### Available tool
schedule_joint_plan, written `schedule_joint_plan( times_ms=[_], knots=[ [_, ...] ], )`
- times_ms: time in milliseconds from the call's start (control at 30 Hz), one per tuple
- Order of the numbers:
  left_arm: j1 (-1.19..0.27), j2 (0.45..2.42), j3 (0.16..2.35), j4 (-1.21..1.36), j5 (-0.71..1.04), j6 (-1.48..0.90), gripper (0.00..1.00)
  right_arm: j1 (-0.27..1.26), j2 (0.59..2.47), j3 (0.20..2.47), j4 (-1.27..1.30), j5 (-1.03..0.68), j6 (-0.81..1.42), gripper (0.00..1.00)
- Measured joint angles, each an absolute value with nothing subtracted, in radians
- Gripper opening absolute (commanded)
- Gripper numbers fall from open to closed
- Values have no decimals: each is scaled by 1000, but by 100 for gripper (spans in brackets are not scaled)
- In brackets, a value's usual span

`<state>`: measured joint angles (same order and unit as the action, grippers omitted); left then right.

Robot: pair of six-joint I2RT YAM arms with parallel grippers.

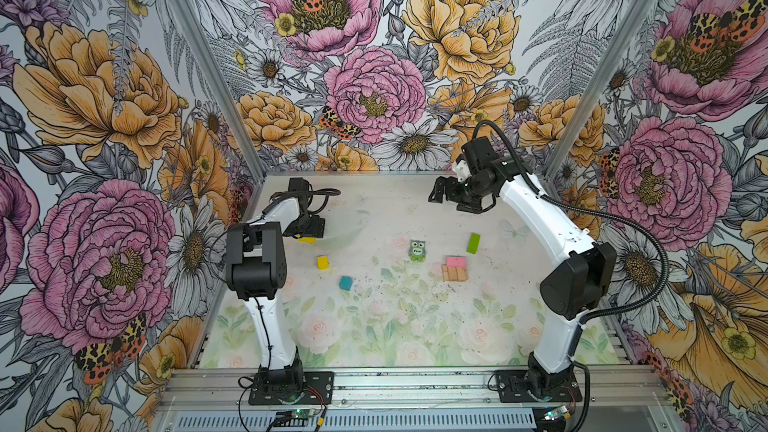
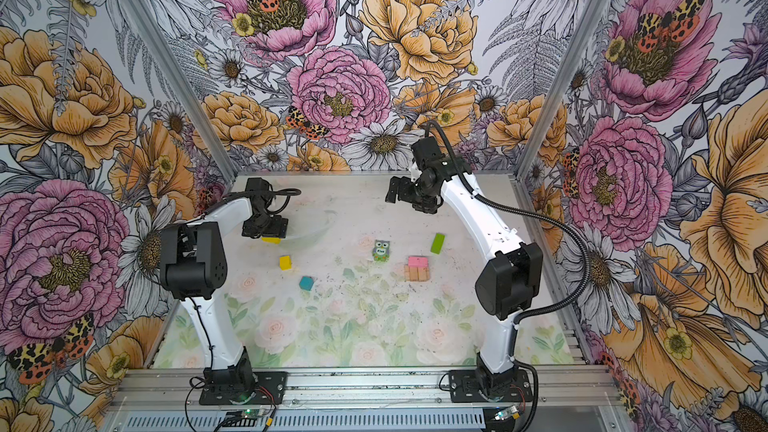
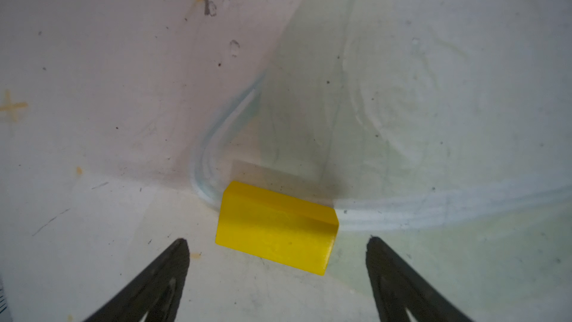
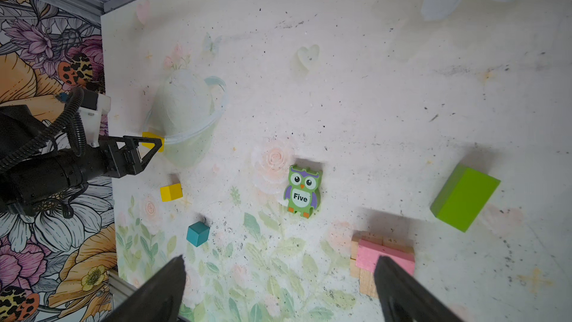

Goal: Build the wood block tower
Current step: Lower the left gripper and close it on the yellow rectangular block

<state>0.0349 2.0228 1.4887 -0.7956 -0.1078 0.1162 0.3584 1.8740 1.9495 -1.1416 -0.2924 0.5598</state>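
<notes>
A floral-printed desk [image 1: 415,326] seen from above, with scattered wood blocks. Nearest the front lies a teal cube [image 1: 345,283], left of centre. To its right is the start of the wood block tower: plain tan bars [image 1: 455,275] laid flat side by side, with a pink bar [image 1: 456,261] resting on them along their far edge. A yellow cube [image 1: 322,262] sits just beyond the teal one. Farther back are an owl-printed piece [image 1: 417,250] reading "Five" near the centre and a lime-green bar [image 1: 473,243] lying alone to the right. At far left, the left end effector [image 3: 277,239] hangs low, fingers spread apart on either side of a yellow bar [image 3: 275,230] without gripping it; the bar lies on a pale curved design printed on the desk. Farthest back, the right end effector [image 4: 278,258] is raised, fingers apart and empty.
</notes>
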Motion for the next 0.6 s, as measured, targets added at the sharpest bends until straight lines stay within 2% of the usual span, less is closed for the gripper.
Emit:
schedule_joint_plan(
  times_ms=[600],
  knots=[
    [32,2067,1496,-797,-91,116,78,358,1855,1920,-1143,-295,560,98]
  ],
)
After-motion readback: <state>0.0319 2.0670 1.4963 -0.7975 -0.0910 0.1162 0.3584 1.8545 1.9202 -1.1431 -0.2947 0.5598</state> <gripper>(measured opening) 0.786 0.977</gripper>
